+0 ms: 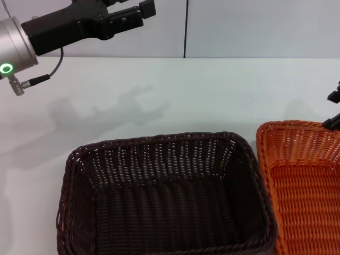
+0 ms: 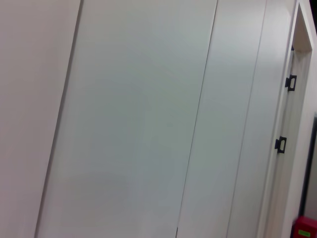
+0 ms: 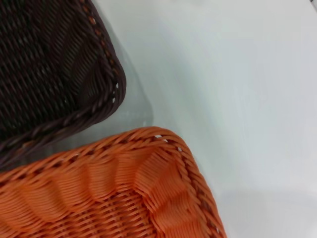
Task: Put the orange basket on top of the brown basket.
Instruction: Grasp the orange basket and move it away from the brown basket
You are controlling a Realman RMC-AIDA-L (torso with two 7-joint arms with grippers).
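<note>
The brown basket (image 1: 167,196) sits on the white table at the front centre, open side up and with nothing in it. The orange basket (image 1: 303,186) stands right beside it on its right, cut off by the frame edge. The right wrist view looks down on a corner of the orange basket (image 3: 124,193) next to a corner of the brown basket (image 3: 54,69), a narrow strip of table between them. My right gripper (image 1: 333,109) shows only as a black tip at the right edge, above the orange basket's far rim. My left gripper (image 1: 135,13) is raised high at the upper left.
The white table (image 1: 202,90) stretches bare behind both baskets to a pale wall. The left wrist view shows only wall panels (image 2: 148,119) and a door frame (image 2: 297,99).
</note>
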